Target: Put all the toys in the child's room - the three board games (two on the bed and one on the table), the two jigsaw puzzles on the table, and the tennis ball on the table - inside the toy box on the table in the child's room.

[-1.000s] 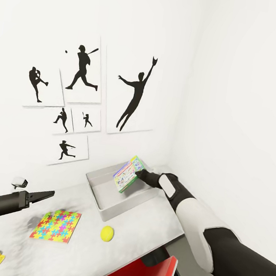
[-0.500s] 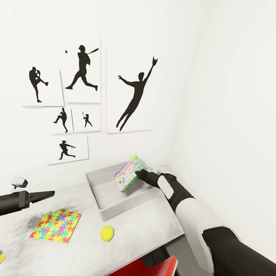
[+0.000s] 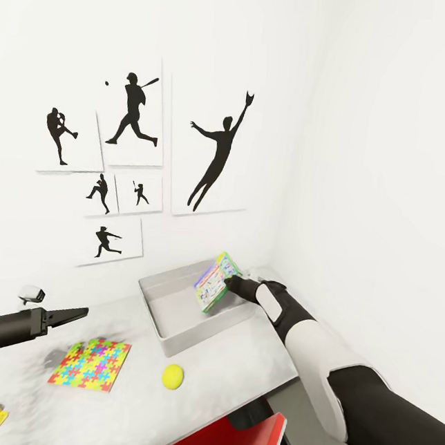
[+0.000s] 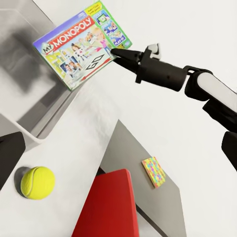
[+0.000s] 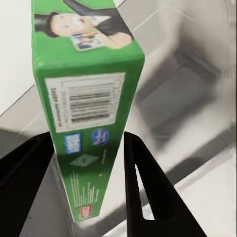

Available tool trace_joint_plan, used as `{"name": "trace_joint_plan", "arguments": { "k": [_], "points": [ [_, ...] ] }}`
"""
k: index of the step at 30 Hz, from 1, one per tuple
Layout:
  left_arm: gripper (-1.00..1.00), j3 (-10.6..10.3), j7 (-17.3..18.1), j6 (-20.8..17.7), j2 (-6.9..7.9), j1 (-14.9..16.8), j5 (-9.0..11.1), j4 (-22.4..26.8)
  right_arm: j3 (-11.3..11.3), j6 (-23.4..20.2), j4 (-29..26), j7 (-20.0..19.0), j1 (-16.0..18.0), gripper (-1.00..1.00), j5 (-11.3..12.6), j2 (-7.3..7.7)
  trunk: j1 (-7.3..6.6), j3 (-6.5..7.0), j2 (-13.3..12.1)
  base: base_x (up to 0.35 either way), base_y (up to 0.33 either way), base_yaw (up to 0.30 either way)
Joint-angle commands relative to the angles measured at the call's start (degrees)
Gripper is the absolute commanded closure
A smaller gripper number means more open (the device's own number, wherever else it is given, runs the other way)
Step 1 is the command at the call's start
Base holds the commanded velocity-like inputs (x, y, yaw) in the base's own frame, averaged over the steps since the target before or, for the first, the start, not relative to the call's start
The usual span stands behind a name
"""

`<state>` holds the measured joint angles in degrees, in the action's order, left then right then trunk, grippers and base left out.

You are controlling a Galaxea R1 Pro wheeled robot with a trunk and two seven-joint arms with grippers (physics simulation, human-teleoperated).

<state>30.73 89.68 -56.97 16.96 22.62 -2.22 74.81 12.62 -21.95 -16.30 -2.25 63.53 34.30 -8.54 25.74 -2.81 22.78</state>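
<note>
A: What does the right gripper (image 3: 229, 280) have?
B: Its fingers are clamped on the edge of the Monopoly box (image 3: 213, 281), held tilted on edge above the grey toy box (image 3: 162, 319), long side slanting up toward the wall corner.

A: And the arm?
B: Stretched forward over the pale table (image 3: 232, 370) in a white room corner with baseball silhouette prints (image 3: 132, 110).

A: The left gripper (image 3: 72, 315)?
B: Fingers together, hovering near the jigsaw puzzle (image 3: 91, 363). The tennis ball (image 3: 173, 376) lies near the toy box.
</note>
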Motion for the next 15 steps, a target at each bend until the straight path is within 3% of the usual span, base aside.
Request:
{"name": "trace_joint_plan", "arguments": {
  "k": [1, 15],
  "points": [
    [-1.0, 0.03, 0.32, -0.6, 0.0, 0.06, -0.25, 0.04, 0.13, -0.2, -0.04, 0.59, 0.04, 1.0, 0.25, 0.01, 0.04, -0.13, 0.13, 0.0, 0.0, 0.0],
    [-1.0, 0.03, 0.32, -0.6, 0.0, 0.06, -0.25, 0.03, 0.13, -0.2, -0.04, 1.89, 0.1, 1.0, 0.25, 0.1, 0.04, -0.13, 0.13, 0.0, 0.0, 0.0]
  ]
}}
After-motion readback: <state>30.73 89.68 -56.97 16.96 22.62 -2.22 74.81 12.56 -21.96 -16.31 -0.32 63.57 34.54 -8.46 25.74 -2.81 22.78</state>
